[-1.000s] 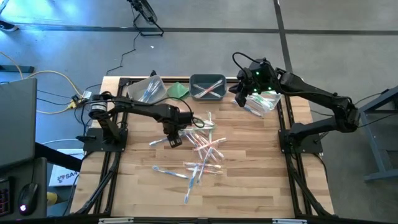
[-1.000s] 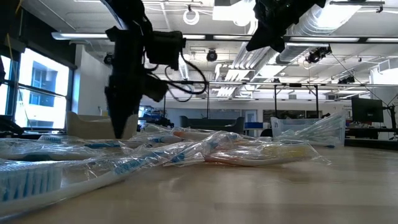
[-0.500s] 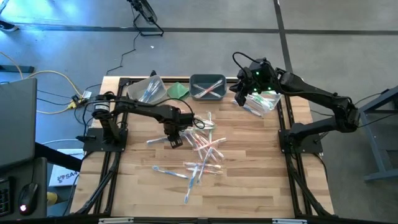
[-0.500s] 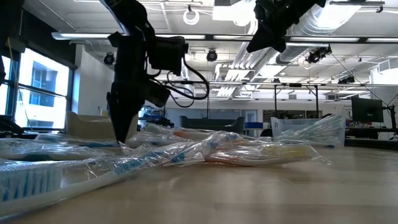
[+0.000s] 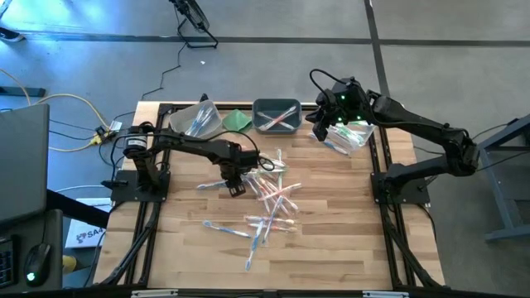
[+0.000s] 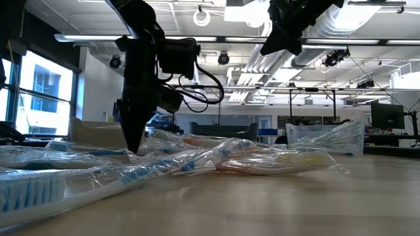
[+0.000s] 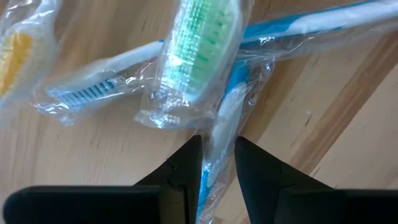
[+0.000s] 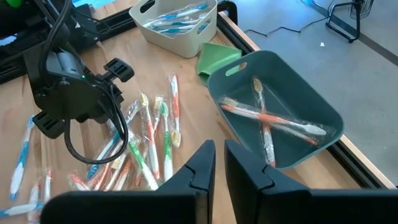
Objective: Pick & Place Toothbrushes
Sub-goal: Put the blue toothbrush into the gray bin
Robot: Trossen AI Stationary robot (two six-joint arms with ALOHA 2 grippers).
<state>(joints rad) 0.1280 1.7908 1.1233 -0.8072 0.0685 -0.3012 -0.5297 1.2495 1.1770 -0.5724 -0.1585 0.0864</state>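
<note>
Many wrapped toothbrushes (image 5: 267, 203) lie in a loose pile on the wooden table. My left gripper (image 5: 234, 187) points straight down into the pile's left side. It is open, and its fingers (image 7: 189, 163) stand on either side of a blue toothbrush (image 7: 231, 87) that lies flat. A green-bristled toothbrush (image 7: 198, 53) lies across that blue one, just beyond the fingertips. My right gripper (image 8: 219, 163) is nearly shut. It hangs high over the far right of the table, near the grey bin (image 5: 276, 117). My left gripper comes from above with one finger on each side of the blue toothbrush's handle (image 7: 214, 167) and lies across it. I cannot tell whether the fingers touch the handle or its wrapper. The toothbrush rests on the table.
At the far edge a clear bin (image 5: 197, 120) holds blue toothbrushes. The grey bin holds pink-orange ones (image 8: 267, 121), and another clear bin (image 5: 352, 137) stands at the far right. A folded green cloth (image 5: 238, 121) lies between the left bin and the grey bin. Bare wood lies toward the near edge.
My left gripper has sunk a little, straight down, until its fingertips reach the pile. The gap between its fingers has stayed the same.
</note>
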